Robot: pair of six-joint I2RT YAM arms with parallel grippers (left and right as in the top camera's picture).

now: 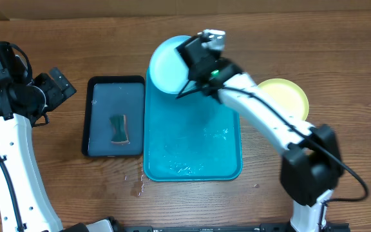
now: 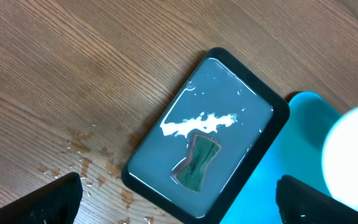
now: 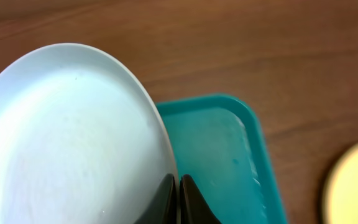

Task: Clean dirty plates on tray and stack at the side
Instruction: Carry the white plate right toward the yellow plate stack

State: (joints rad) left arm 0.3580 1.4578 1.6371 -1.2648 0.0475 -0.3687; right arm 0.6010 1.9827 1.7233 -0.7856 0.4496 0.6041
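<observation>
The brown wood-grain counter point(image 1: 57, 38) carries everything. At its middle lies the large bright turquoise rectangular plastic tray point(image 1: 192, 151), with rounded corners and a raised rim; its floor is wet and glistening, and no plate lies flat on it. Just beside its left edge sits a smaller dark navy rectangular tray point(image 1: 116, 79), holding a shallow film of liquid with a white glare patch.

The light cyan-blue round plastic plate point(image 1: 167, 64) is at the turquoise tray's far left corner, overhanging the far rim. Whether it touches the tray I cannot tell. A pale yellow-green round plate point(image 1: 288, 96) rests on the counter to the right of the tray, apart from it and partly hidden by the right arm.

A small dark green sponge point(image 1: 118, 129), pinched at the waist, lies in the navy tray. Droplets speckle the counter by the turquoise tray's near left corner.

The right gripper point(image 3: 178, 186) is pressed together on the cyan-blue plate's rim. The left gripper point(image 2: 185, 202) is spread wide and empty, above the counter just left of the navy tray.
</observation>
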